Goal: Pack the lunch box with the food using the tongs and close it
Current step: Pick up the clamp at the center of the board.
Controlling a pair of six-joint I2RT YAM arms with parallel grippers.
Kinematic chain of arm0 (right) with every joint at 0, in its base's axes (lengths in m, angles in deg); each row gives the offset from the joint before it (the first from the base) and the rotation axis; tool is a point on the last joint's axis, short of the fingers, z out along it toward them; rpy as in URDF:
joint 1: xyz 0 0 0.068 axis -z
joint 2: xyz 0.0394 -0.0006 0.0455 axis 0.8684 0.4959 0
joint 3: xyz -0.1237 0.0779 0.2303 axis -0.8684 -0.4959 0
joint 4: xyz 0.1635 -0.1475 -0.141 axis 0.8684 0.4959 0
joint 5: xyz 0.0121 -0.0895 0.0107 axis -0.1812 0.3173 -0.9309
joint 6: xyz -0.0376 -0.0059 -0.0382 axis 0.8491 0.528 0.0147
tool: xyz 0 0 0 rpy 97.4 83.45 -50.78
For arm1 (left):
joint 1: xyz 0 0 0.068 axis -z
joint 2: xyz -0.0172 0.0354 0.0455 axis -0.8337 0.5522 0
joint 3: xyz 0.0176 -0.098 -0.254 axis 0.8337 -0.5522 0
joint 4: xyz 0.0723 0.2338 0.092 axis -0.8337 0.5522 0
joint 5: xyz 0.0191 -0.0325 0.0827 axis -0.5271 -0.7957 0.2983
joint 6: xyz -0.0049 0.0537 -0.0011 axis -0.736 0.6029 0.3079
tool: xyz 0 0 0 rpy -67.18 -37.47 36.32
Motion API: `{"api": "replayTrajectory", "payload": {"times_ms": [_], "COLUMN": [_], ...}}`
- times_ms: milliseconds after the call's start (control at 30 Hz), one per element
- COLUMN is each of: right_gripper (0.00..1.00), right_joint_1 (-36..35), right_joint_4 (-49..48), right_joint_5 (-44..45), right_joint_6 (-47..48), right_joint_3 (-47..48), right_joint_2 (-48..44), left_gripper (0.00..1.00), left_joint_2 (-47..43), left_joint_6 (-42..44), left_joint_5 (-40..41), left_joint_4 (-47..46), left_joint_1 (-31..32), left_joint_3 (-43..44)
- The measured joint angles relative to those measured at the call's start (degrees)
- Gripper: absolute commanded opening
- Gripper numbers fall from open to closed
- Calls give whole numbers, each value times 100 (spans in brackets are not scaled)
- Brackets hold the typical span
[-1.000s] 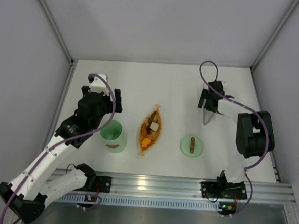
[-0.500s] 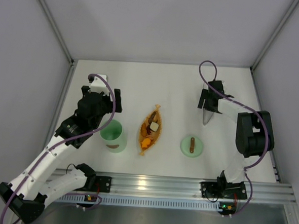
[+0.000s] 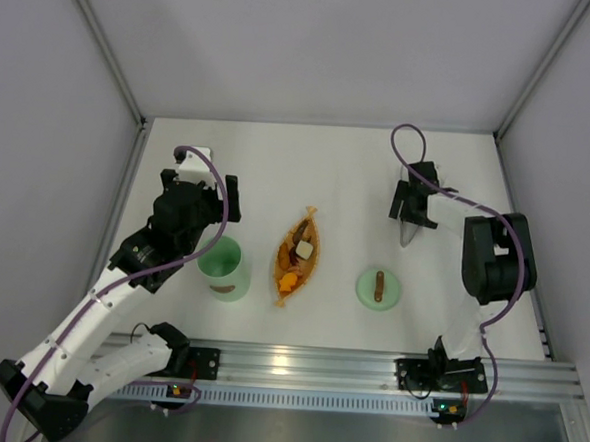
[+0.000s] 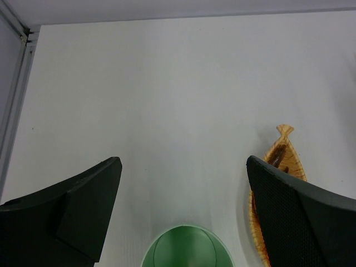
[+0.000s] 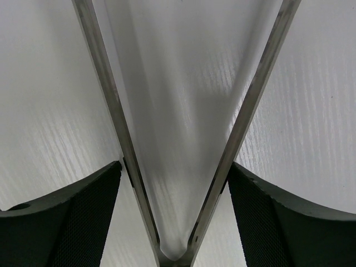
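The silver tongs (image 3: 408, 231) lie on the table at the right. My right gripper (image 3: 413, 204) is down over them. In the right wrist view both fingertips (image 5: 114, 172) press against the outer sides of the two tongs arms (image 5: 105, 83), near the joined end. The pale green lunch box (image 3: 220, 261) stands uncovered at the left; its rim (image 4: 186, 231) shows low between the wide-apart fingers of my left gripper (image 4: 183, 167), which hovers open above it. The food (image 3: 299, 253) sits in the orange leaf dish. The green lid (image 3: 378, 288) lies flat to the right of the dish.
A brown food piece (image 3: 226, 289) shows through the wall of the lunch box, near the bottom. The orange leaf dish (image 3: 312, 267) sits between box and lid. Grey walls enclose the table on three sides; the arm bases stand at the near rail.
My right gripper's fingers have closed in onto the tongs arms and its wrist has shifted slightly. The left arm has not moved.
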Motion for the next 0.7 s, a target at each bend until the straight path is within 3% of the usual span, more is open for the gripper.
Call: {"api": "replayTrajectory", "payload": {"times_ms": [400, 700], "right_gripper": [73, 58], "right_joint_1": [9, 90], "right_joint_4": [48, 17], "right_joint_5": [-39, -177], "right_joint_6": [-120, -151], "right_joint_3": [76, 72], "right_joint_2": [59, 52], "left_gripper": [99, 99], "left_joint_2": [0, 0], "left_joint_6": [7, 7], "left_joint_5": [17, 17], "left_joint_4": [-2, -2], "left_joint_1": [0, 0], "left_joint_3": [-2, -2]}}
